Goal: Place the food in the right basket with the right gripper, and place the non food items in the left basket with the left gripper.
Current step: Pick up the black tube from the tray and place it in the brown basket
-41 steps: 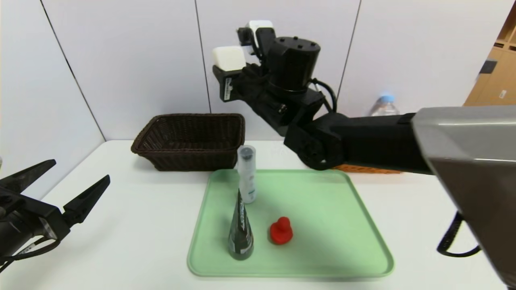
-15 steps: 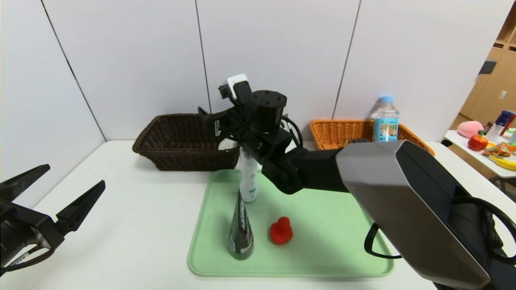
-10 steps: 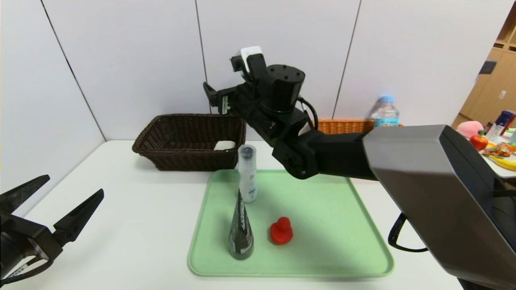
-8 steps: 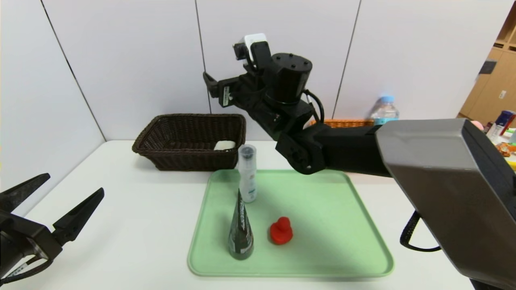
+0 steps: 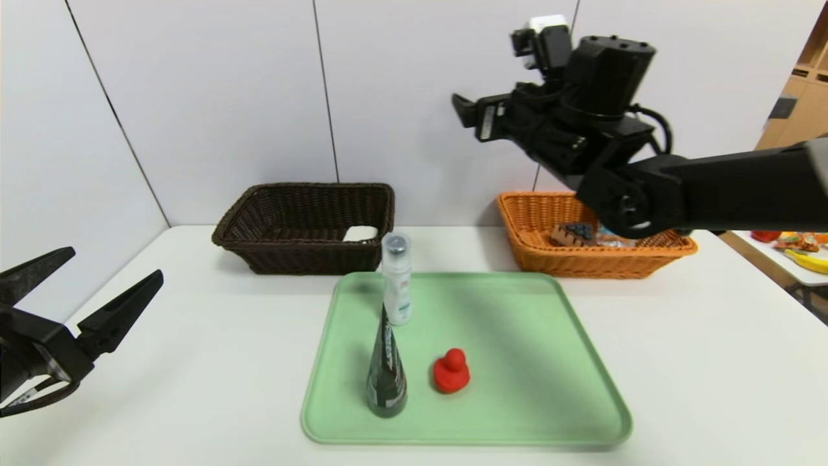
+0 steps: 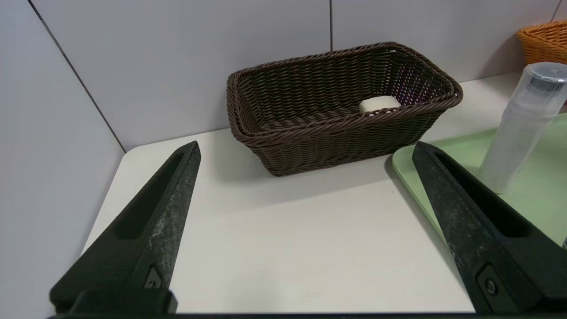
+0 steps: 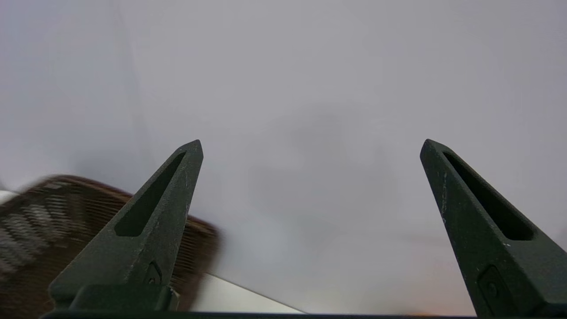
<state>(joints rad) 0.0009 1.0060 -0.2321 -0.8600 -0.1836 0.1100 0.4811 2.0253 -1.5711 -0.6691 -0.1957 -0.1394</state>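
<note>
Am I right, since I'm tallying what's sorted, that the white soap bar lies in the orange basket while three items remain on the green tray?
Not quite. The soap bar lies in the dark brown basket, as the left wrist view shows. The rest holds: three items remain on the green tray.

Pale grey panelled wall [image 5: 226, 97] behind a white table [image 5: 194, 362]; wooden shelving [image 5: 799, 97] at far right.

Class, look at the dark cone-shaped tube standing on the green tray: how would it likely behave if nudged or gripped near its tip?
The cone tube stands tall on a fairly narrow base, so a high nudge would probably tip it. Once down, its taper would likely make it roll in a curve. Its narrowing sides may let fingers slide upward.
</note>
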